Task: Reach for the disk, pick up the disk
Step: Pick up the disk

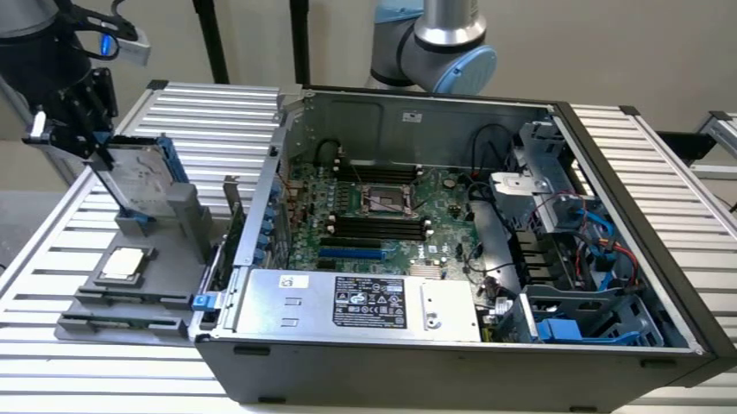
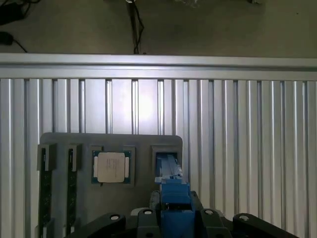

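Observation:
The disk, a silver-grey drive with a white label in a blue carrier, stands on edge at the exterior view's left. Its lower end is at a slot of the grey holder. My black gripper is at the disk's upper end and shut on it. In the wrist view the blue carrier edge of the disk sits between my fingers of the gripper, running down toward the slot in the grey holder.
A small square silver chip lies on the same holder. An open computer case with its grey power-supply box takes up the exterior view's right. Everything rests on a slatted aluminium table.

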`<state>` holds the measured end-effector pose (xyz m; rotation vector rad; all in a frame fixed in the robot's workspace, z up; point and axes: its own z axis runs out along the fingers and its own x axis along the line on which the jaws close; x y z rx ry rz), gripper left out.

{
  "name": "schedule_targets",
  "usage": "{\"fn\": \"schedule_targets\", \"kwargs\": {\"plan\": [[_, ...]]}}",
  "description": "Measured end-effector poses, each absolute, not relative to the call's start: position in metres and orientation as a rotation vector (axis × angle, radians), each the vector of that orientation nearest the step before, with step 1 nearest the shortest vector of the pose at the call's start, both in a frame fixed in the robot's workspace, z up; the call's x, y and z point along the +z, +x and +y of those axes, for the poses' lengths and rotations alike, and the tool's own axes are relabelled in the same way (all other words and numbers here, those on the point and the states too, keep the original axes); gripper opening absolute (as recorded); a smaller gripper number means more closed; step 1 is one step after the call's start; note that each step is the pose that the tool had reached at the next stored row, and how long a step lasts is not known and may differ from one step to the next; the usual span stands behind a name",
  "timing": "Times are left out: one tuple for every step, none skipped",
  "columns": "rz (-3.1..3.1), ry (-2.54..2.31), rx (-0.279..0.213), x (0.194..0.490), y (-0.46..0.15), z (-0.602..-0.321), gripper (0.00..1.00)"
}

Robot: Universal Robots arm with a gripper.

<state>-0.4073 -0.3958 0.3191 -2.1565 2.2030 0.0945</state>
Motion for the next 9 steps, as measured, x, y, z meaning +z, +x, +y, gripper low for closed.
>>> {"fn": "schedule_targets", "kwargs": {"plan": [[2.203, -2.156, 0.095, 0.323, -0.407, -0.396, 0.33], [2.202, -2.156, 0.096, 0.328, -0.407, -0.396, 0.33], [2.202, -2.156, 0.096, 0.332, -0.407, -0.396, 0.33], [2.202, -2.155, 0.097, 0.337, -0.407, -0.396, 0.33], [2.202, -2.155, 0.097, 0.341, -0.406, -0.396, 0.33], [2.201, -2.155, 0.098, 0.346, -0.406, -0.396, 0.33], [2.201, -2.155, 0.098, 0.350, -0.406, -0.396, 0.33], [2.201, -2.155, 0.099, 0.355, -0.405, -0.396, 0.33], [2.201, -2.155, 0.099, 0.359, -0.404, -0.396, 0.33]]}}
